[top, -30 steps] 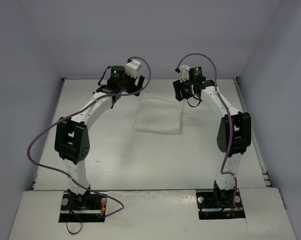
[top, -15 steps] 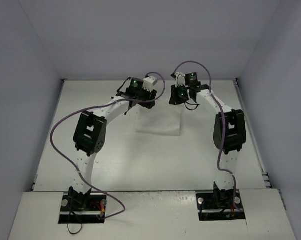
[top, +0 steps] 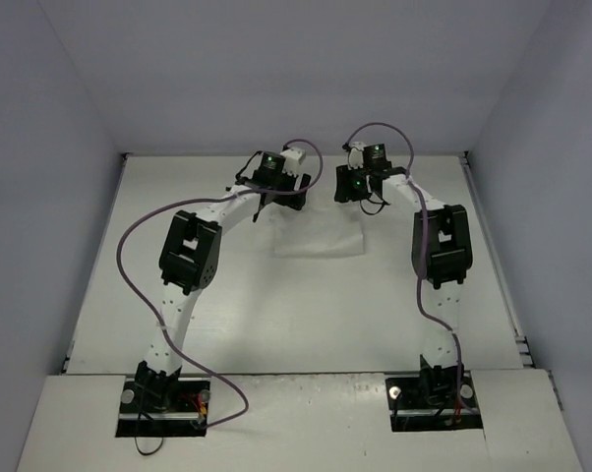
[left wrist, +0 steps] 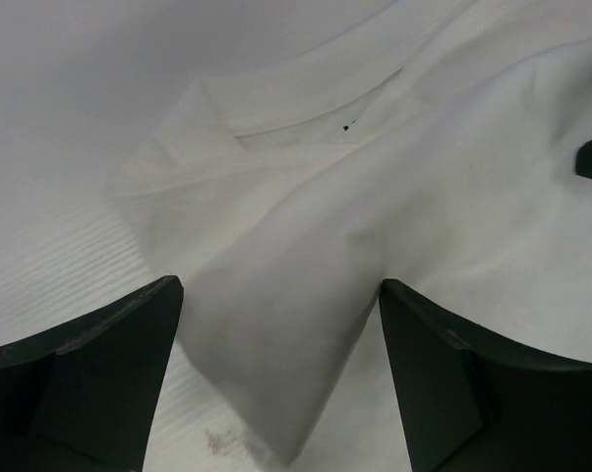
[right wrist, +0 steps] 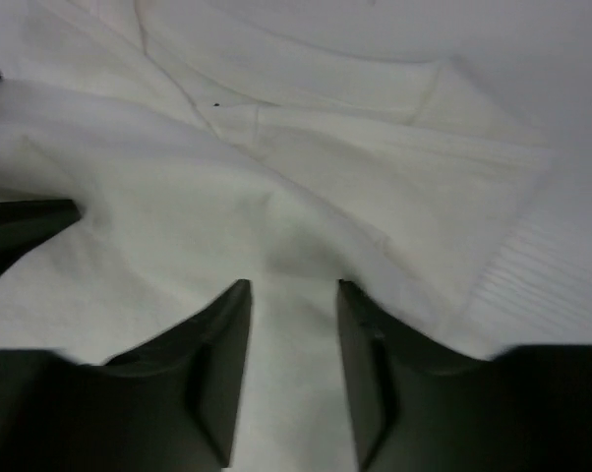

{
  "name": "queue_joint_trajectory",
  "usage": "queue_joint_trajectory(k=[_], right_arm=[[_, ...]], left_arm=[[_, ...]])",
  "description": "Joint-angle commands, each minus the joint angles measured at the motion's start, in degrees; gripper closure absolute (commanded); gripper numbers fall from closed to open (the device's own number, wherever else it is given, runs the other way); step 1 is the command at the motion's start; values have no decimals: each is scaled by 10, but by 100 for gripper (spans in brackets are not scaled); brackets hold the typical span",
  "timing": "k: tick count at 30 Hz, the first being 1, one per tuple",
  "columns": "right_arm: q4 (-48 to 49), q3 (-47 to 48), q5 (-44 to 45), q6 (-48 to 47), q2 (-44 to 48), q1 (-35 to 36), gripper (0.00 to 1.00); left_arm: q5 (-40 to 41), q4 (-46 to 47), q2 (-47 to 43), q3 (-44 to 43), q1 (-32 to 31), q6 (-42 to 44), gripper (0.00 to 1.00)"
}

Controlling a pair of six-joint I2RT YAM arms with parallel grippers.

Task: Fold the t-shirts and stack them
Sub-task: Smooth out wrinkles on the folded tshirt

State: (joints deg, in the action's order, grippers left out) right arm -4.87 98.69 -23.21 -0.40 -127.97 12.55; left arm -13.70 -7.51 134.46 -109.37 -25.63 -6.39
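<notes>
One white t-shirt (top: 321, 237), one table (top: 276, 324), two arms: left arm (top: 190, 258), right arm (top: 440, 246).

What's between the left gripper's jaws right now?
A folded flap of the white t-shirt. It runs down the gap in the left gripper, whose jaws stand wide apart on either side of it. The left wrist view shows this.

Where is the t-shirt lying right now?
In the top view the t-shirt lies at the far middle of the table, its far edge beneath the left gripper and the right gripper.
</notes>
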Motion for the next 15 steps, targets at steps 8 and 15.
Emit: queue_joint_trajectory(k=[8, 15], right_arm=[[25, -57, 210, 15, 399, -19, 6], [24, -192, 358, 39, 635, -28, 0]], left_arm=[[207, -160, -415, 23, 17, -25, 15], [308, -276, -689, 166, 75, -82, 15]])
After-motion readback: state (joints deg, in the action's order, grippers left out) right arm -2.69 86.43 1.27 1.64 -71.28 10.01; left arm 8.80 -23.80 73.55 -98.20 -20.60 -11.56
